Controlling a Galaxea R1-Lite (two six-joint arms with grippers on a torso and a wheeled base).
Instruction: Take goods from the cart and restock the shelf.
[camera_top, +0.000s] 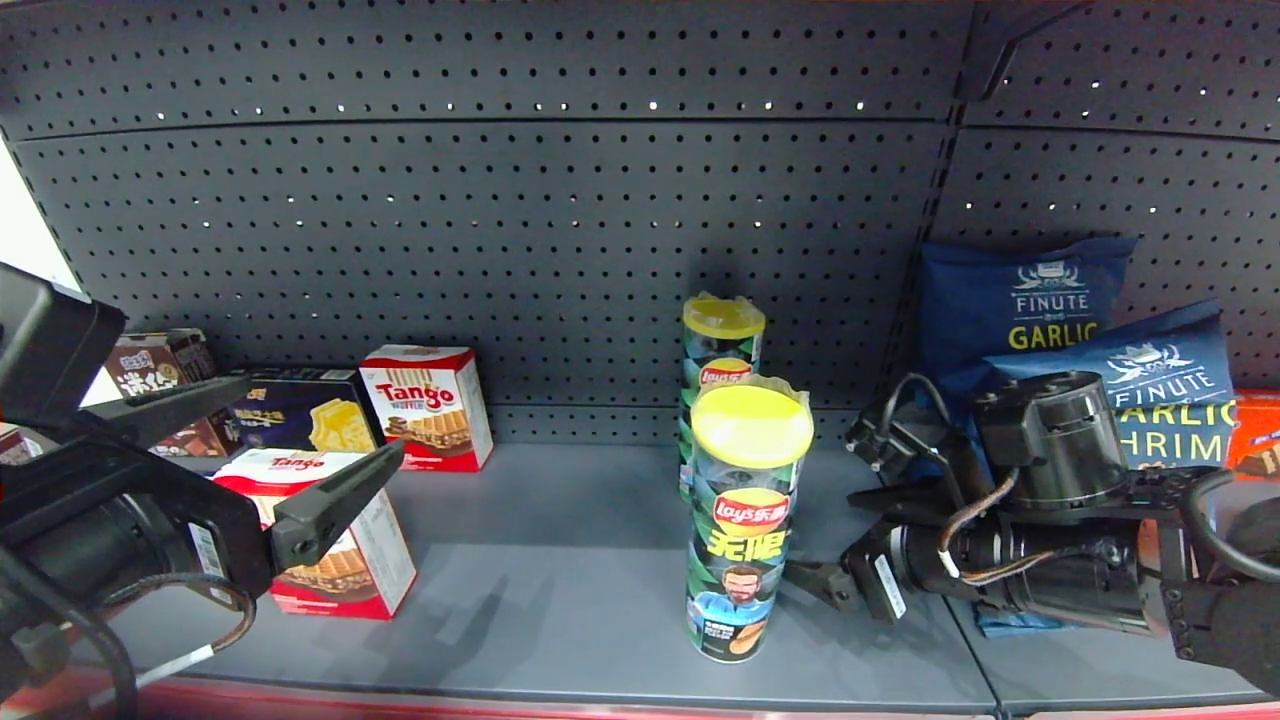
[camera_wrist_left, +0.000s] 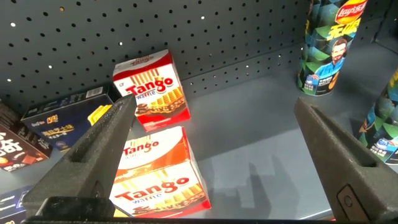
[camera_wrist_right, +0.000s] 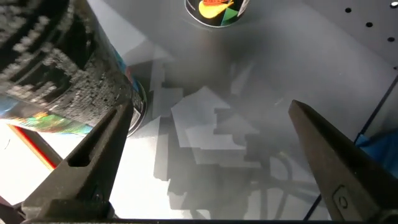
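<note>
The near chip can (camera_top: 748, 520) stands upright mid-shelf (camera_top: 560, 560) in front of the far chip can (camera_top: 722, 345), just left of the spread, empty right gripper (camera_wrist_right: 209, 107), and the left gripper (camera_top: 325, 415) gapes empty over the near wafer box (camera_top: 372, 572), so this placing looks done and another fetch from the cart is likely next.

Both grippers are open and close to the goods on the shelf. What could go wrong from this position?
1. The front chip can stands tall right beside one finger of the open right gripper. A sideways nudge could tip it, perhaps against the rear can close behind it.
2. The open left gripper hangs close above the front wafer box, which sits near the shelf edge. A low sweep might push it off.
</note>
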